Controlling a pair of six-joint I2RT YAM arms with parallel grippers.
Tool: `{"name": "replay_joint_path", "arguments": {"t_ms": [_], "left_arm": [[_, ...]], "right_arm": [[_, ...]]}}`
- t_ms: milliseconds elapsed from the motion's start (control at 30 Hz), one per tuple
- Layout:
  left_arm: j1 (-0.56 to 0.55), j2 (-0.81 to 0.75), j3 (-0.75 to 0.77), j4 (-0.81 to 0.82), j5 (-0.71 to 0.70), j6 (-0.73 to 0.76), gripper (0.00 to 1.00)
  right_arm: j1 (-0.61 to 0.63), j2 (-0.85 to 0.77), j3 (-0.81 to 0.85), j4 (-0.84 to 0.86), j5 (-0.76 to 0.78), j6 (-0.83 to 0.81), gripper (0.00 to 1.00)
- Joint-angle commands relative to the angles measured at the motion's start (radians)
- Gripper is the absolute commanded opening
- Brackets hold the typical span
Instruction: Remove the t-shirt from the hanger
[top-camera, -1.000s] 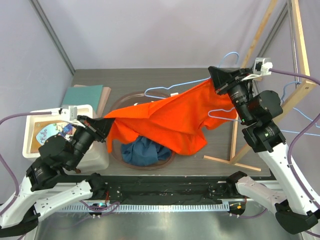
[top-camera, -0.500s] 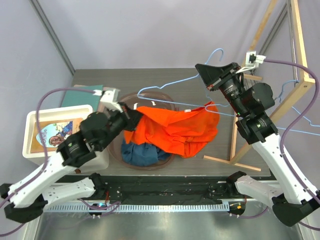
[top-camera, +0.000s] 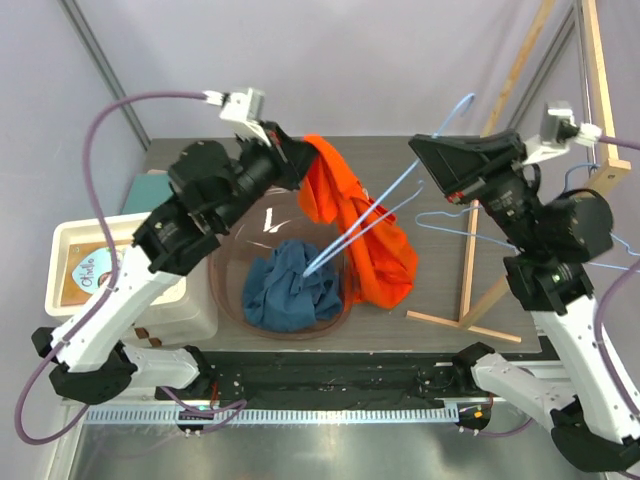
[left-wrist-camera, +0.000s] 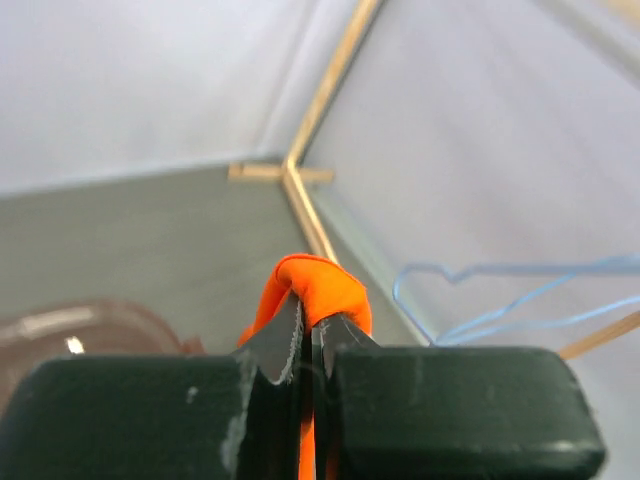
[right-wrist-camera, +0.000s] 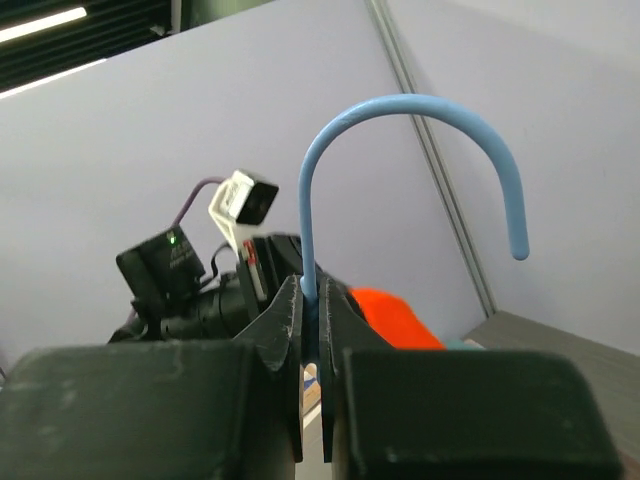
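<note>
Top external, orange t-shirt (top-camera: 336, 186) bunched, hanging

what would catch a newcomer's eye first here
The bright orange t-shirt, hanging above the middle of the table from the shut left gripper. Then the pale blue wire hanger, clamped below its hook by the right gripper, slanting across the shirt toward a bowl of blue cloth.
</note>
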Motion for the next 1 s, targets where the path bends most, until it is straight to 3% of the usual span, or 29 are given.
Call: {"name": "replay_joint_path", "arguments": {"t_ms": [0, 200, 367, 733, 967], "left_arm": [[0.028, 0.052, 0.282, 0.075, 0.000, 0.169, 0.00], [0.032, 0.136, 0.581, 0.098, -0.063, 0.363, 0.00], [0.032, 0.161, 0.701, 0.078, -0.135, 0.497, 0.00], [0.056, 0.001, 0.315, 0.098, -0.204, 0.473, 0.00], [0.078, -0.035, 0.090, 0.063, -0.149, 0.272, 0.00]], "right_arm": [[0.001, -0.073, 0.037, -0.013, 0.030, -0.079, 0.01], [0.001, -0.104, 0.028, -0.047, 0.036, -0.102, 0.01], [0.001, -0.099, 0.026, -0.064, 0.030, -0.108, 0.01], [0.001, -0.104, -0.035, -0.056, 0.031, -0.102, 0.01], [0.001, -0.105, -0.053, -0.053, 0.031, -0.099, 0.01]]}}
